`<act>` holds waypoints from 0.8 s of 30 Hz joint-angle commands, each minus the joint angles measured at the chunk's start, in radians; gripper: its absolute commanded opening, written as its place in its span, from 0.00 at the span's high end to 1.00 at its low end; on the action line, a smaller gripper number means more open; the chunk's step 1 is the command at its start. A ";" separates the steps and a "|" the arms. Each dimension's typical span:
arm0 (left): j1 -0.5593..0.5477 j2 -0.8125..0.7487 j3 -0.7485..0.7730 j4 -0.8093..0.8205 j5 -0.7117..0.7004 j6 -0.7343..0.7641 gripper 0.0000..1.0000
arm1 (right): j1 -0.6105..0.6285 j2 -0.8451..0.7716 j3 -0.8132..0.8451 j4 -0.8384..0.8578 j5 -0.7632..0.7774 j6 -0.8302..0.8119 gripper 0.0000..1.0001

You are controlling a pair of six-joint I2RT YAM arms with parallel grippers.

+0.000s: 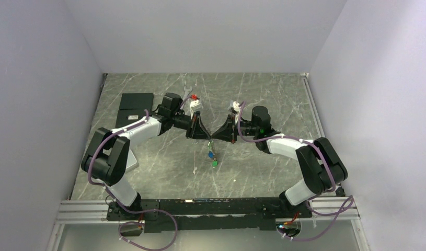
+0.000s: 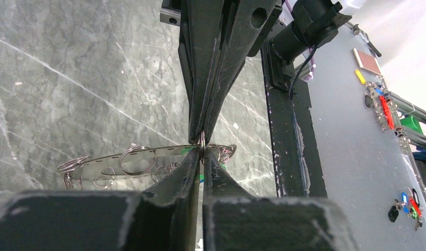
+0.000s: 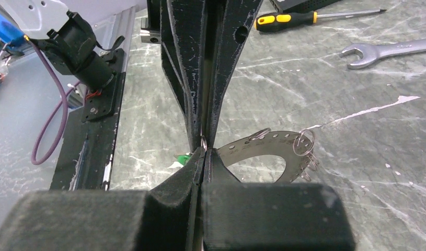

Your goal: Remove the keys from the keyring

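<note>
Pinching the thin wire keyring [image 2: 202, 139] tip-to-tip, left tool [image 2: 201, 153] and right tool [image 3: 204, 151] dangle plastic-headed keys [image 1: 214, 159].

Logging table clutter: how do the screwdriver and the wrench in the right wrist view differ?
The screwdriver has a yellow-and-black handle and a thin shaft; the wrench is all silver with an open forked head. The screwdriver lies beyond the wrench. Both lie flat on the table.

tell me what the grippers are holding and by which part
The keyring: left gripper and right gripper, tip to tip, are both shut on its thin wire; only a sliver shows between them.
</note>
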 commanded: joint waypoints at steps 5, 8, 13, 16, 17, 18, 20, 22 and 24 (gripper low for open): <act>-0.012 0.000 0.054 -0.137 0.010 0.111 1.00 | -0.002 -0.012 0.040 -0.041 -0.032 -0.081 0.91; -0.012 0.002 0.106 -0.291 -0.019 0.241 1.00 | -0.005 -0.038 0.103 -0.251 -0.052 -0.251 0.83; -0.014 0.010 0.168 -0.437 -0.062 0.362 1.00 | -0.001 -0.054 0.237 -0.674 -0.057 -0.570 0.71; -0.017 0.017 0.196 -0.480 -0.078 0.390 1.00 | 0.010 -0.056 0.291 -0.812 -0.026 -0.672 0.67; -0.018 0.023 0.204 -0.491 -0.080 0.398 1.00 | 0.013 -0.061 0.300 -0.834 -0.020 -0.690 0.66; -0.019 0.024 0.209 -0.499 -0.082 0.403 1.00 | 0.018 -0.064 0.308 -0.849 -0.009 -0.703 0.66; -0.024 0.027 0.217 -0.511 -0.090 0.409 1.00 | 0.028 -0.069 0.332 -0.887 0.009 -0.731 0.65; -0.027 0.029 0.228 -0.523 -0.097 0.416 1.00 | 0.040 -0.068 0.353 -0.918 0.028 -0.753 0.65; -0.032 0.030 0.232 -0.524 -0.108 0.414 1.00 | 0.055 -0.066 0.369 -0.934 0.056 -0.764 0.65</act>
